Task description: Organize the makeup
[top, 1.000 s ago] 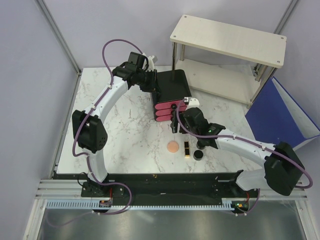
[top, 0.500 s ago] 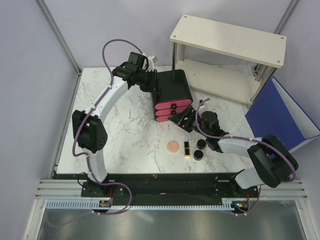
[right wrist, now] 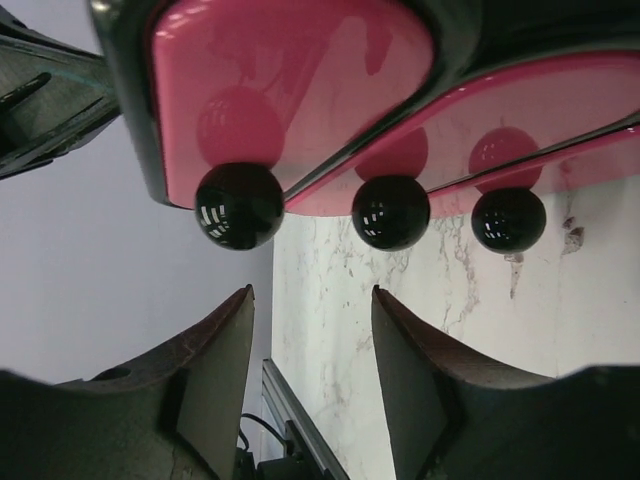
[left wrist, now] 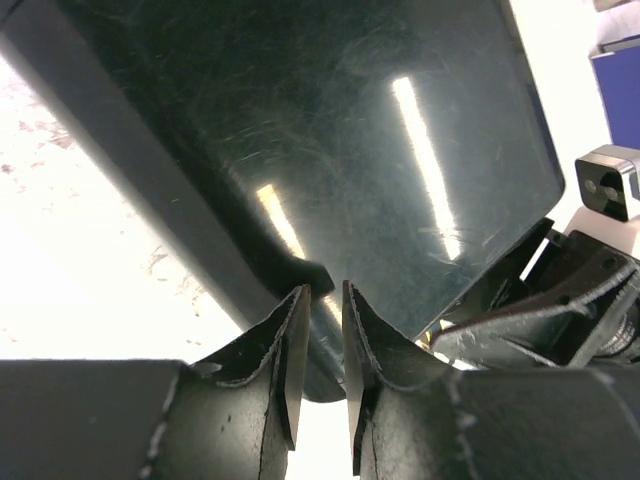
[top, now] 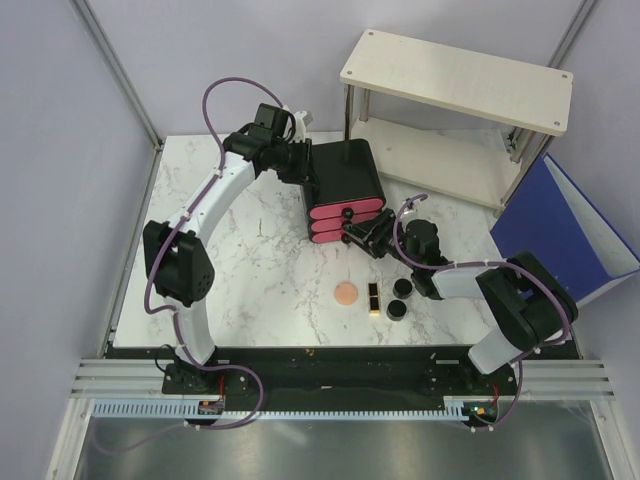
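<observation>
The makeup lies on the marble table in front of the box: a round peach disc [top: 346, 294], a black-gold lipstick [top: 373, 297] and two small black round jars [top: 402, 288] [top: 396, 310]. Behind them stands a black box with pink drawers [top: 345, 190]. My left gripper [top: 312, 175] [left wrist: 322, 290] is shut on the box's left edge [left wrist: 300, 150], its fingers a narrow gap apart. My right gripper [top: 358, 236] [right wrist: 310, 300] stands open just in front of the drawers' black knobs [right wrist: 238, 205] [right wrist: 390, 212]. It holds nothing.
A white two-tier shelf [top: 455, 90] stands at the back right. A blue bin [top: 565, 230] leans beside the table's right edge. The right forearm [top: 450, 275] lies low, close to the right of the two jars.
The right arm has turned at the wrist, so its fingers now point left at the drawer knobs. Its jaws have narrowed. The left arm and the makeup have stayed put.
</observation>
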Action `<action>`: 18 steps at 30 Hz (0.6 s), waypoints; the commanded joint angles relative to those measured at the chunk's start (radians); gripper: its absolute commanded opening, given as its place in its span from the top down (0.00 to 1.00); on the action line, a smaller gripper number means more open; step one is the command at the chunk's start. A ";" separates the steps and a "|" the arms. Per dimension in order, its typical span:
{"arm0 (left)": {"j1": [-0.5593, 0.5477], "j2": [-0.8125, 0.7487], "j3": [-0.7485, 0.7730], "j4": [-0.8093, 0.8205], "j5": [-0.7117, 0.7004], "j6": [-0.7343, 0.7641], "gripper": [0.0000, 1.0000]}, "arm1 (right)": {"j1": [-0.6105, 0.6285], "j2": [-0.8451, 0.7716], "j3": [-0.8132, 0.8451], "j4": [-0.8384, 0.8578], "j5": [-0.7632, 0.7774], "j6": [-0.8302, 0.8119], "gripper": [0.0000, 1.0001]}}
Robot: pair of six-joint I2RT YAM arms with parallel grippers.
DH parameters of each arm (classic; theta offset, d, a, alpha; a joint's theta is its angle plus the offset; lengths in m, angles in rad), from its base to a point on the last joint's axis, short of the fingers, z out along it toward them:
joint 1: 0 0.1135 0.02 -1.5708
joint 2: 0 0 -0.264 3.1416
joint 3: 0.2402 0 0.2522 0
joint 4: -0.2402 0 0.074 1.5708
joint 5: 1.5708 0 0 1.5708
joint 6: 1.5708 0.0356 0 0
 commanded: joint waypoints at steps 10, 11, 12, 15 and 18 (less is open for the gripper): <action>0.003 0.120 -0.090 -0.290 -0.161 0.098 0.70 | -0.021 0.076 0.026 0.042 0.035 0.014 0.42; 0.003 0.122 -0.090 -0.290 -0.160 0.098 0.70 | -0.024 0.088 0.026 0.059 0.035 0.019 0.42; 0.003 0.123 -0.090 -0.289 -0.160 0.098 0.70 | -0.025 0.092 0.024 0.071 0.035 0.028 0.42; 0.005 0.114 -0.085 -0.286 -0.166 0.092 0.71 | -0.027 0.109 0.035 0.090 0.035 0.037 0.42; 0.005 0.053 -0.104 -0.251 -0.209 0.078 0.67 | -0.027 0.119 0.057 0.082 0.028 0.033 0.42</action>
